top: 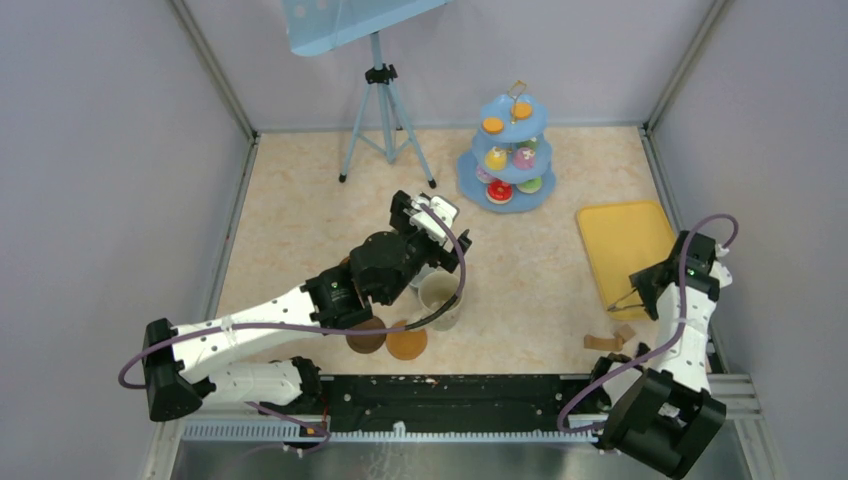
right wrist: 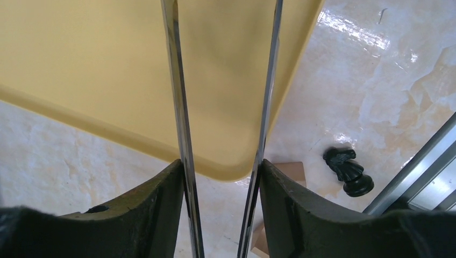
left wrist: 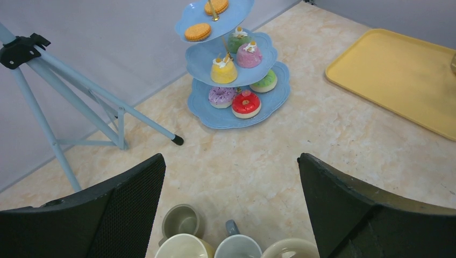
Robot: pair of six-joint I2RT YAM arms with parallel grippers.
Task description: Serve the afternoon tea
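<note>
Beige marbled tabletop (top: 300,200), grey walls all round. From overhead, with the arm bases at 6 o'clock, we've got the light-blue cake stand (top: 510,150) upright out at 1 o'clock. The left gripper (top: 425,212) hovers mid-table, and from up here we can't read its jaws. The left wrist view settles it: spread wide, nothing between them, the stand dead ahead at 12 with toy cakes (left wrist: 235,70) on all three tiers. It also gives us four mugs (left wrist: 182,219) clustered under the fingers, where overhead the arm hides all but the large cream mug (top: 438,295). Two brown coasters (top: 405,343) lie side by side at its 7 o'clock.

Over at 3 o'clock, the right gripper (right wrist: 220,166) is clamped on the metal tongs (right wrist: 180,107), both fingers pressed against the steel arms, which reach out over the yellow tray (right wrist: 80,64). This view picks out a small black figure (right wrist: 348,169) on the table.
</note>
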